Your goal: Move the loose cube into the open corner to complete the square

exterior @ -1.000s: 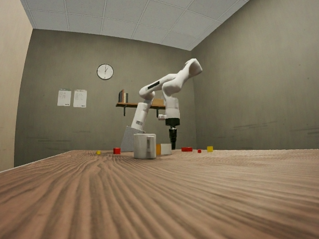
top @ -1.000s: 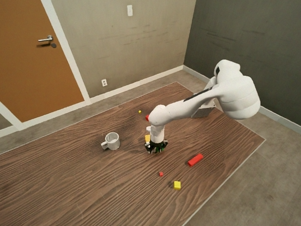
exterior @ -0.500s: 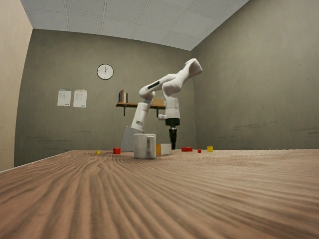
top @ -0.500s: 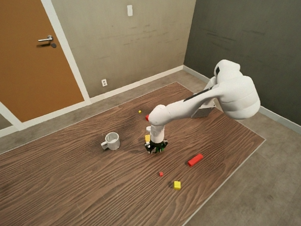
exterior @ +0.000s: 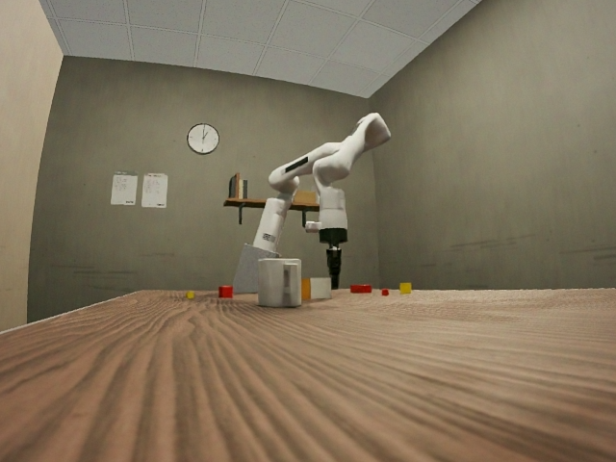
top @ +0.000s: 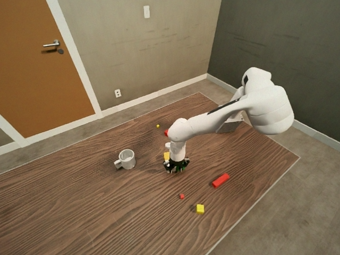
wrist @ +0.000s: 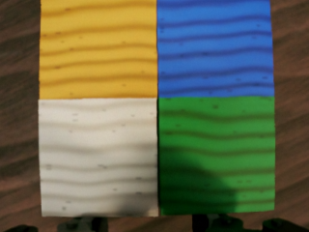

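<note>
In the wrist view four cubes lie in a tight square with their faces touching: a yellow cube [wrist: 98, 48] at the top left, a blue cube [wrist: 214, 48] at the top right, a white cube [wrist: 98, 155] at the bottom left and a green cube [wrist: 217, 150] at the bottom right. My gripper [wrist: 150, 217] [top: 175, 167] [exterior: 334, 279] stands low over the table at the near edge of the white and green cubes. Its fingers are half apart with nothing between them. In the exterior view the yellow cube [exterior: 305, 289] and the white cube [exterior: 320, 288] show beside the fingers. The blue cube is hidden there.
A white mug [top: 126, 158] [exterior: 278, 281] stands left of the square. A red bar [top: 220, 180] [exterior: 360, 288], a small red cube [top: 181, 196] and a yellow cube [top: 200, 209] [exterior: 405, 287] lie to the right. A red cube [top: 166, 133] [exterior: 225, 291] and a tiny yellow cube [top: 158, 126] lie behind.
</note>
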Tool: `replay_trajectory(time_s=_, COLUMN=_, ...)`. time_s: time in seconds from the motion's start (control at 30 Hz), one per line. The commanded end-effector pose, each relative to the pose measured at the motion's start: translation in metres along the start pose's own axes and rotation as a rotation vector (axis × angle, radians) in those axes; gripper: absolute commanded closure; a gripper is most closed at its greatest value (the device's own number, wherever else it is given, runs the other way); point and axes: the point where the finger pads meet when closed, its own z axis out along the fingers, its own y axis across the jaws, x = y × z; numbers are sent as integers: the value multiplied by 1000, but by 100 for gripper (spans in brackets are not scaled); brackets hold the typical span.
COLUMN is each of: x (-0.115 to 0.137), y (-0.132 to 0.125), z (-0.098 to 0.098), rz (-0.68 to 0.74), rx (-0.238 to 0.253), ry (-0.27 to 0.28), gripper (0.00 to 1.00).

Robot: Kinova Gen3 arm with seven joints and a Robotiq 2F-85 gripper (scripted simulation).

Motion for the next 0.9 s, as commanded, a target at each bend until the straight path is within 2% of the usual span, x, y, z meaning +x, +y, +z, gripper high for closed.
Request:
replay_trajectory(time_s=0.0, x=1, y=2, z=1, rz=2, rx=-4, ry=-3, gripper=45)
replay_trajectory(time_s=0.47, x=1, y=2, z=1, rz=2, rx=-4, ry=-3, gripper=45)
replay_trajectory(time_s=0.87, x=-10, y=0, z=1, rz=0, rx=-2, ry=-5, gripper=45)
